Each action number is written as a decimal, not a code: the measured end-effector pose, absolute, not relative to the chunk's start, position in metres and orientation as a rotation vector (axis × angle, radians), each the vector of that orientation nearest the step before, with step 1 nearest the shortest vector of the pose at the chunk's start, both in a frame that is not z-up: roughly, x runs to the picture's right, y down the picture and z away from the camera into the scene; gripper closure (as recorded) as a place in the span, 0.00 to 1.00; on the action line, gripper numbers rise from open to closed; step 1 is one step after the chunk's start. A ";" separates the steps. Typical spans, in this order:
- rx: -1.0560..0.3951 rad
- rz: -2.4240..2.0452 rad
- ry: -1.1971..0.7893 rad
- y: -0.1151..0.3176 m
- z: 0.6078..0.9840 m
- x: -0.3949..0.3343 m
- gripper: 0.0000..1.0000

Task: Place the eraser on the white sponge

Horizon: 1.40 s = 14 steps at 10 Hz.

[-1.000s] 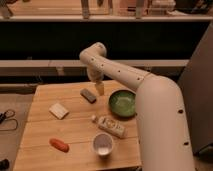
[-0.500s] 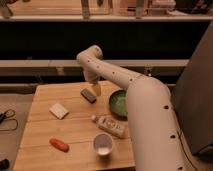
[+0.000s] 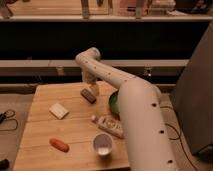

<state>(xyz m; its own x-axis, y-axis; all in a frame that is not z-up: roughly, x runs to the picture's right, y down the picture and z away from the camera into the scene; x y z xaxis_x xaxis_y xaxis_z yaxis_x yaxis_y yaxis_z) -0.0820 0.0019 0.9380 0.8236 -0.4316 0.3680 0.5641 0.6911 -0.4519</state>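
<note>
The job is not done yet. The eraser (image 3: 88, 95) lies on the worktop (image 3: 42, 127), apart from the white sponge (image 3: 58, 110). The gripper (image 3: 93, 88) hangs just over the eraser. I cannot tell if its jaws are open or hold anything. The eraser needs lifting and carrying over to the sponge. The worktop is pale wood. Behind it the room is dark, and a cable (image 3: 7, 121) lies on the floor
</note>
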 end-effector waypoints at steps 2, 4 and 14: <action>-0.599 -0.572 -0.262 0.015 0.958 -0.083 0.20; -0.604 -0.575 -0.287 0.020 0.967 -0.086 0.20; -0.630 -0.587 -0.355 0.049 1.006 -0.092 0.33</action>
<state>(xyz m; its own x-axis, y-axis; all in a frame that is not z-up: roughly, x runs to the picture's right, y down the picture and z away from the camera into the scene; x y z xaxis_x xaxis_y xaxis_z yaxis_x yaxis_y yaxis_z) -0.0919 0.0494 1.0057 0.7812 -0.4020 0.4777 0.6098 0.6551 -0.4460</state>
